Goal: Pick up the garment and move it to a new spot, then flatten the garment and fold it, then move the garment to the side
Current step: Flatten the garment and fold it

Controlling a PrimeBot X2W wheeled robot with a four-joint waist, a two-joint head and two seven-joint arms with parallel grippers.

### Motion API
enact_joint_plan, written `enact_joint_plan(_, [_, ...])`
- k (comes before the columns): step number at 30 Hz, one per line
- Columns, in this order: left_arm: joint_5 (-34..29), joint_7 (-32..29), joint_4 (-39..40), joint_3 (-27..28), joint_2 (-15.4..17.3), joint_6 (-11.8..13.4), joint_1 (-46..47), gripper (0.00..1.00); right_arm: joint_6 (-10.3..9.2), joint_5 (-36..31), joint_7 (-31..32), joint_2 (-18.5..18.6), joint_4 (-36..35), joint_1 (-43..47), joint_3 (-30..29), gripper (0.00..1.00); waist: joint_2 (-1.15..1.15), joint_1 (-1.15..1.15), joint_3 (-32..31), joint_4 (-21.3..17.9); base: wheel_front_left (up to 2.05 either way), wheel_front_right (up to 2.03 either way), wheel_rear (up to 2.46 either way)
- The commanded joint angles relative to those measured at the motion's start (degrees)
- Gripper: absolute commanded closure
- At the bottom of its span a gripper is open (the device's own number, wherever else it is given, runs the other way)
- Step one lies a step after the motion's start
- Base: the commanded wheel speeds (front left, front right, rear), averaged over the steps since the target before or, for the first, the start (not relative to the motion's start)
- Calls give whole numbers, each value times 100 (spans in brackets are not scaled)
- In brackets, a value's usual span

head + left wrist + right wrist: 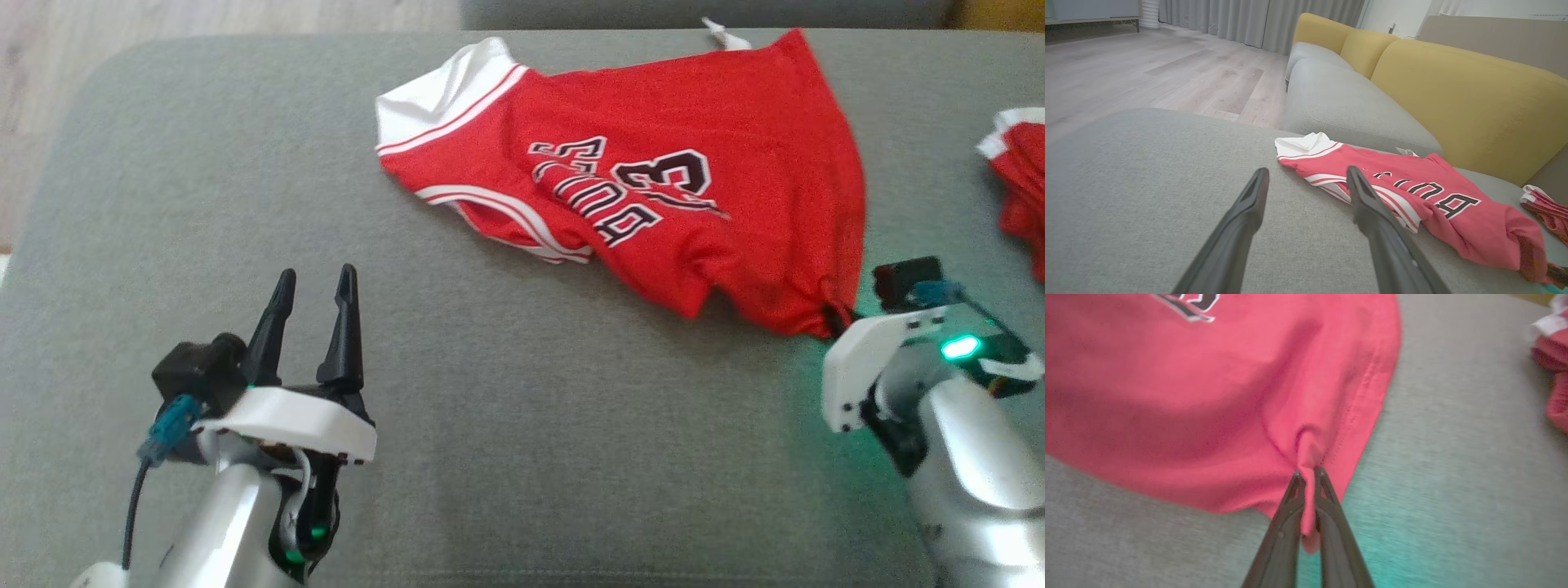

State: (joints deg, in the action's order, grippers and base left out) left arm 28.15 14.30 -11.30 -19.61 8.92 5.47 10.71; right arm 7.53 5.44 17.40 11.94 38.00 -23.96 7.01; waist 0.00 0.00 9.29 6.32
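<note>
Right wrist view: a bunched corner of the red garment [1208,396] is pinched between the closed fingers of the right claw [1306,470]. The garment is spread on the grey cushion [490,425]; the left claw [317,276] is held wide open and empty, apart from it.

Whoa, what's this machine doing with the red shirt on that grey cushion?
The robot is handling a red jersey that lies loosely spread on a grey cushion. Its right claw is pinched shut on the jersey's near corner, bunching the cloth there. Its left claw hangs open above the cushion, off to the side, touching nothing. A second red garment sits at the cushion's far right edge.
</note>
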Motion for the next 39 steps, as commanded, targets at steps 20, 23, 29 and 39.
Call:
enact_joint_plan(20, [-121, 52, 46, 263, 46, -109, -47, 0, -4, 13, 1035, 671, -2921, 1534, -1407, 0, 0, 0, -202, -591, 0, 0, 0])
enact_joint_plan(23, [-111, 27, 23, 249, 77, -126, -26, 0, -4, -97, 479, 330, -3132, 1484, -1531, 0, 0, 0, -226, -553, 0, 0, 0])
enact_joint_plan(29, [-92, -39, 10, 167, 97, -169, -43, 0, -4, 91, -908, -530, -3494, 1550, -1566, 0, 0, 0, -289, -541, 0, 0, 0])
enact_joint_plan(39, [159, -778, -31, -263, 70, -599, 131, 0, -4, 248, -1663, -804, -2950, 1543, -1385, 0, 0, 0, -261, -726, 0, 0, 0])
